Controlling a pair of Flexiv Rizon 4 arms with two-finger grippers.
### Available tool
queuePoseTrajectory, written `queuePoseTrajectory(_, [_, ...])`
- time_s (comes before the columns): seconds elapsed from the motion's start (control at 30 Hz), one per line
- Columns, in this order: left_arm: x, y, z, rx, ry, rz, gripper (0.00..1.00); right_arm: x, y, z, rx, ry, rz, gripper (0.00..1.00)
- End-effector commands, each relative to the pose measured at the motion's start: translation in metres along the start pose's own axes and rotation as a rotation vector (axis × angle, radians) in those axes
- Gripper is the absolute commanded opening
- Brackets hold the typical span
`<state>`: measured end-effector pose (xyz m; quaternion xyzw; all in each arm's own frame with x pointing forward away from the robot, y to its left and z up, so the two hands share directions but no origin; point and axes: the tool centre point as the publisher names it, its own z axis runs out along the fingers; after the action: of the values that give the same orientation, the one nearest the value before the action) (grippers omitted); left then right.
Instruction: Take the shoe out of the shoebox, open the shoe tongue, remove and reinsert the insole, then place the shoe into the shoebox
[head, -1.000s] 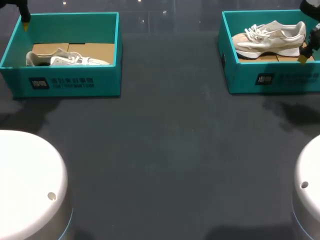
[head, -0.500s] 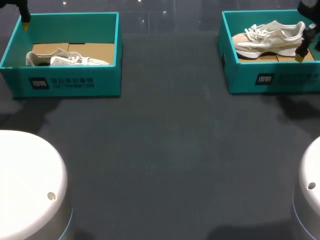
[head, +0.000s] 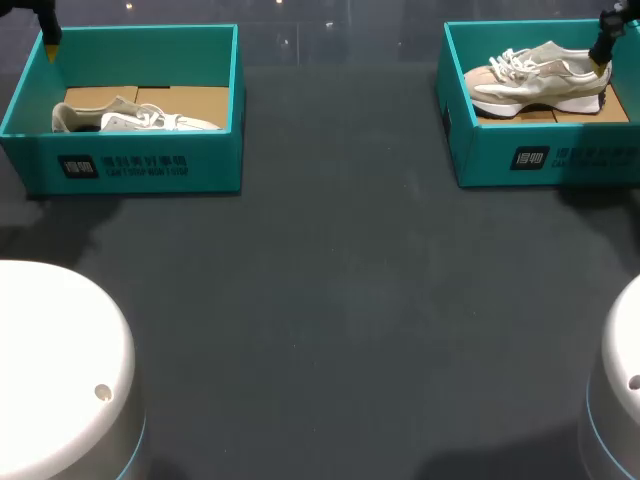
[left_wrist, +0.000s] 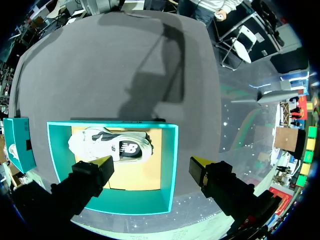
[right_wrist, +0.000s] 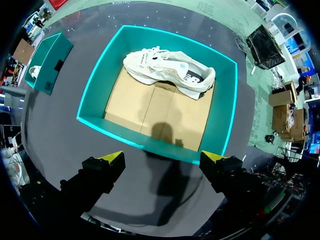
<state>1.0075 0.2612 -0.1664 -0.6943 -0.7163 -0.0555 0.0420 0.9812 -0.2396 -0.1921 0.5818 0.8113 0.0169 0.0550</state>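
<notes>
**ITEM 1: right shoebox** (right_wrist: 98, 95). Teal, open top, cardboard liner (right_wrist: 145, 112) on its floor.
- Holds the right shoe (right_wrist: 169, 67), a beige/white trainer with laces showing, close along the wall farthest from the gripper. Upright or leaning: can't tell. Not lifted now.

**ITEM 2: right gripper** (right_wrist: 164, 158). Fingers wide apart, nothing btwn them, holding nothing.
- Hangs high. In the wrist view the tips are just outside the box's near wall. The head view puts it by the shoe's heel end.

**ITEM 3: left shoebox** (left_wrist: 173, 165). Teal, same build.
- Holds the left shoe (left_wrist: 112, 147), a white trainer w/ dark side mark. It looks to be lying on its side, toward one end.

**ITEM 4: left gripper** (left_wrist: 152, 164). Spread wide too, empty. One tip is over the box, the other outside its wall.

**ITEM 5: table** (head: 330, 300). Dark mat.

**STAGE (est.):** right gripper drawing back. No shoe is out.

**RISKS for you:**
- The right shoe is tight to the wall. A finger may land on the rim or wedge btwn shoe & wall and drag the light box.
- If you pinch the heel collar only, the shoe prob. swings toe-down and catches the wall on the lift.
- If you grab laces instead of the upper, it slips or snags.
- The left gripper straddles the wall, so a straight descent hits and crushes the edge.
- The left shoe lies flat, which gives poor purchase.
</notes>
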Motion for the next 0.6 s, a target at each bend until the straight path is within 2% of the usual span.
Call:
queuePoseTrajectory(0.03, [0.000,-0.001,0.000,-0.002,0.001,0.000,1.00,-0.012,0.030,0.007,0.048,0.003,0.015,1.00])
queuePoseTrajectory(0.43, [0.000,-0.001,0.000,-0.002,0.001,0.000,1.00,-0.055,0.096,0.033,0.115,-0.060,0.092,1.00])
queuePoseTrajectory(0.6, [0.000,-0.001,0.000,-0.002,0.001,0.000,1.00,-0.075,0.112,0.043,0.118,-0.078,0.149,1.00])
